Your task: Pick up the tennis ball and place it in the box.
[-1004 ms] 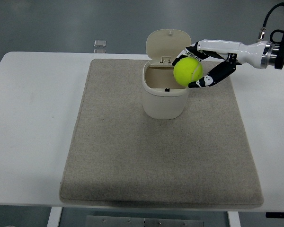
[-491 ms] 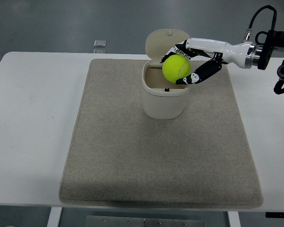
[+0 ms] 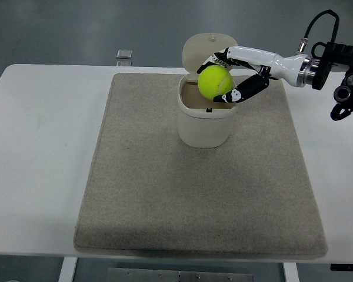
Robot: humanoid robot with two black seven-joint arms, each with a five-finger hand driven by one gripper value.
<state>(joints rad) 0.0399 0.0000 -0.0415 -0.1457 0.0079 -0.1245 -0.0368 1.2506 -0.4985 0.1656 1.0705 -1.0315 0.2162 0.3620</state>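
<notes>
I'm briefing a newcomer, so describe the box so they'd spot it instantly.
On the white table lies a grey mat. At the mat's far middle stands the box, a cream bin with its hinged lid flipped up behind. The right robot hand holds a yellow tennis ball over it.

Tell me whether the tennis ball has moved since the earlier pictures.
Yes. Held in the right hand, the tennis ball has shifted left and slightly up, from beside the box's right rim to over its opening.
</notes>
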